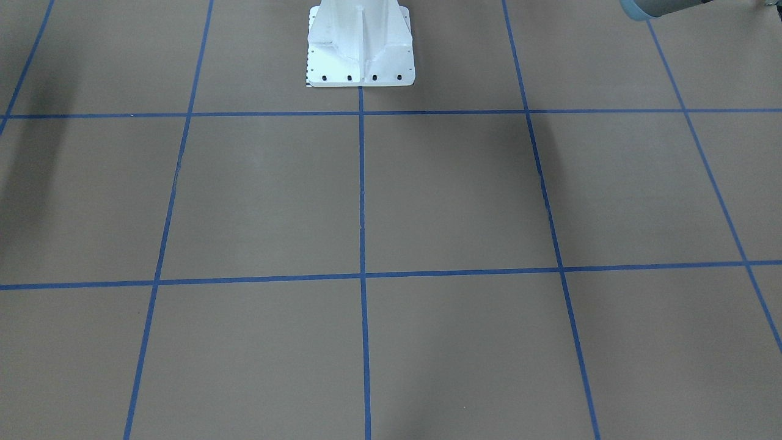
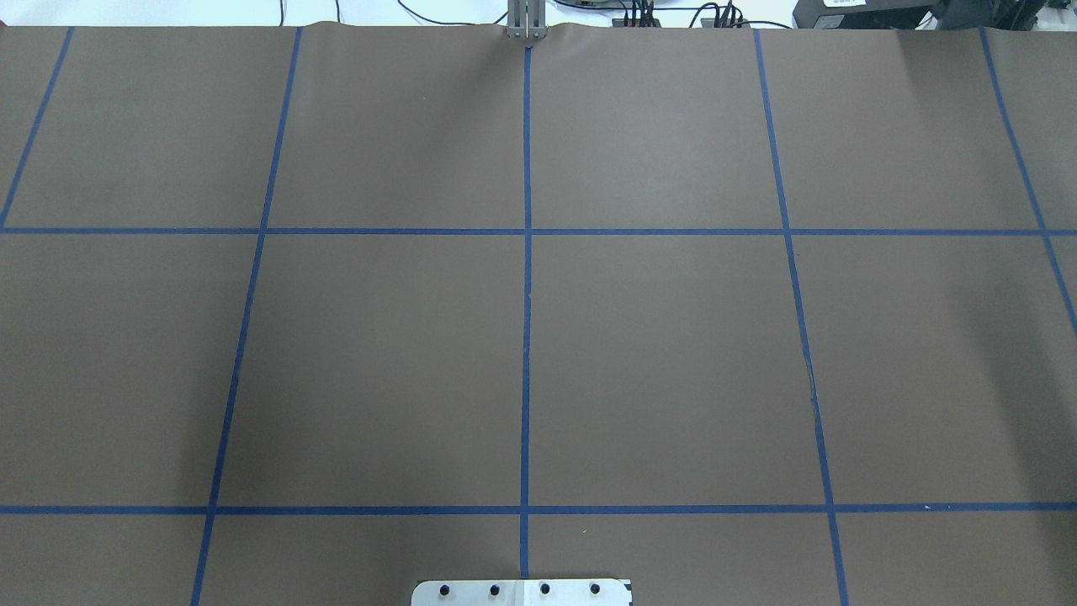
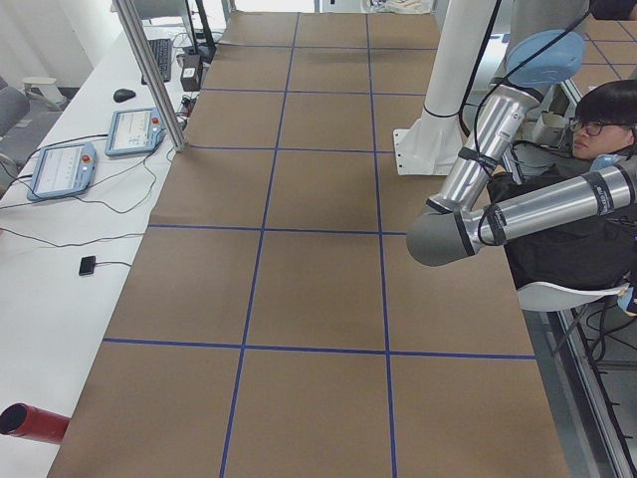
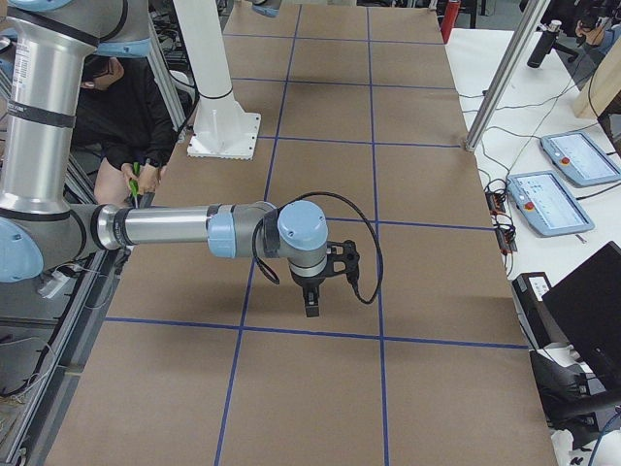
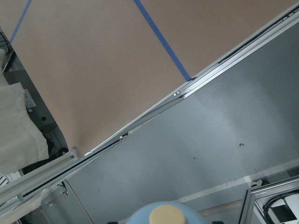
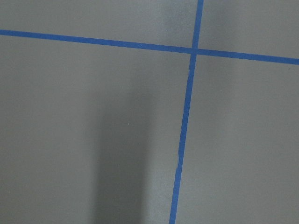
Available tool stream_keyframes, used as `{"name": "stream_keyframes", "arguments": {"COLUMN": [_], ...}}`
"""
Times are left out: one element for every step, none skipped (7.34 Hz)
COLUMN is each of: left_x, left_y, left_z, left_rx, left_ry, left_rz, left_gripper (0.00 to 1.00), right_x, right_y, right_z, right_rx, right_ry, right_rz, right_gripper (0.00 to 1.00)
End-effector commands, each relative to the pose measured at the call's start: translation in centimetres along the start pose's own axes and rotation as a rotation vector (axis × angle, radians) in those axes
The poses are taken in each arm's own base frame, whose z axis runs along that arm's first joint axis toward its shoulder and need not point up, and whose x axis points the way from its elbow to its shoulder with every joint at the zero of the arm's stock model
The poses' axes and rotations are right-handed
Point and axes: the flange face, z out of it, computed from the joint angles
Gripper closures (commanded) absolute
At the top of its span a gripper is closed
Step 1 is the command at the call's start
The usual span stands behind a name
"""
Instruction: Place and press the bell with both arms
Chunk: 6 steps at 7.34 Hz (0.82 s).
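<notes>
The bell (image 5: 163, 215), a light-blue dome with a cream button, shows only at the bottom edge of the left wrist view. It hangs in the air past the table's edge, over grey floor, where my left gripper's grip lies; the fingers themselves are hidden. The left arm (image 3: 498, 214) reaches off the exterior left view's right edge, and a bit of it (image 1: 647, 7) shows in the front-facing view. My right gripper (image 4: 310, 311) points down well above the brown table (image 4: 320, 388) near a blue tape line. It is open.
The white pedestal (image 1: 360, 49) stands at the table's robot side. A seated person (image 3: 597, 129) is beside the robot. Teach pendants (image 3: 129, 129) and a red cylinder (image 3: 30, 423) lie on the white side table. Blue tape lines (image 2: 527, 295) grid the brown cover.
</notes>
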Motion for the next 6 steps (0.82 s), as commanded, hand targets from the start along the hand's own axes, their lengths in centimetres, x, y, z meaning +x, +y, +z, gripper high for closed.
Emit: {"name": "stream_keyframes", "arguments": {"left_x": [5.7, 9.6, 10.9, 12.0, 13.5, 14.5], "left_y": [-4.1, -7.0, -8.6, -11.1, -13.7, -16.3], "left_z": [-0.1, -1.1, -1.0, -0.7, -0.8, -0.9], "left_rx": [0.011, -0.009, 0.006, 0.012, 0.009, 0.008], "left_ry": [0.005, 0.012, 0.014, 0.003, 0.005, 0.005], "left_rz": [-0.087, -0.136, -0.165, -0.18, -0.219, -0.247], "left_gripper": [1.0, 1.0, 1.0, 1.0, 1.0, 1.0], "right_x": [-0.2, -0.1, -0.1, 0.0, 0.1, 0.1], "right_y": [0.0, 0.0, 0.0, 0.0, 0.0, 0.0], "right_z": [-0.1, -0.1, 0.0, 0.0, 0.1, 0.1], "right_rx": [0.002, 0.002, -0.001, -0.001, -0.004, -0.003], "right_ry": [0.0, 0.0, 0.001, 0.001, 0.003, 0.004], "right_rz": [-0.005, -0.003, -0.002, 0.0, 0.003, 0.001], "right_gripper": [0.0, 0.0, 0.0, 0.0, 0.0, 0.0]}}
